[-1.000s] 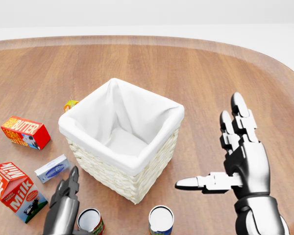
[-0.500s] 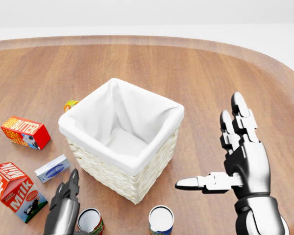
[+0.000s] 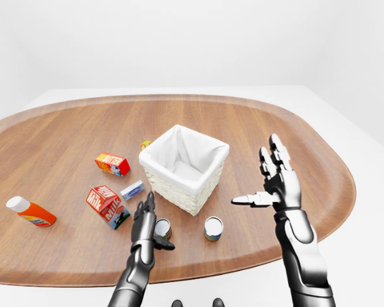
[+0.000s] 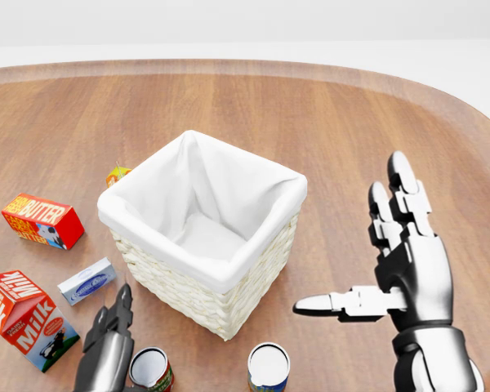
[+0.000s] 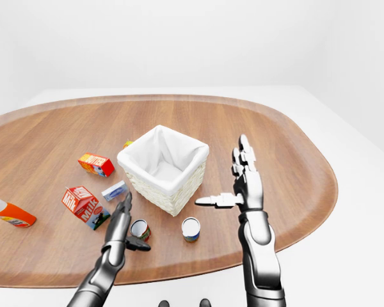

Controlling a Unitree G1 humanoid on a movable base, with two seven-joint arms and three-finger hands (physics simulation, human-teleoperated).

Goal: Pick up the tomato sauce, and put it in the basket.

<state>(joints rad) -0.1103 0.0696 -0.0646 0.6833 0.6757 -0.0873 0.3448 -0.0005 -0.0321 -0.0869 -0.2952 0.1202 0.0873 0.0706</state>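
Hardly anything has changed across the last second: the bench (image 3: 294,128) and everything on it lie as they did, and only the hands have drifted slightly. The basket (image 4: 202,245) sits just up and to the right of the left hand (image 4: 108,347), still empty by the look of its white lining. The right hand (image 4: 392,261) has slid a touch down and right in the head view; it hangs over bare wood, well clear of the basket, fingers close together and thumb pointing left, holding nothing. The left hand has sunk a little and hovers with fingers extended and open, just left of the red-labelled can (image 4: 151,369), which I judge to be the tomato sauce. It stands upright on the bench, not yet gripped. So the task is at the reach stage, with the grasp still to come.

The eye views show what the head view cuts off: an orange bottle (image 3: 31,213) lying far left of the left hand, and that hand's thumb reaching toward the can. A second can (image 3: 212,228) with a blue label stands between the two hands. The milk carton (image 3: 107,206) lies just left of the left hand, with the butter box (image 3: 112,164) further up.
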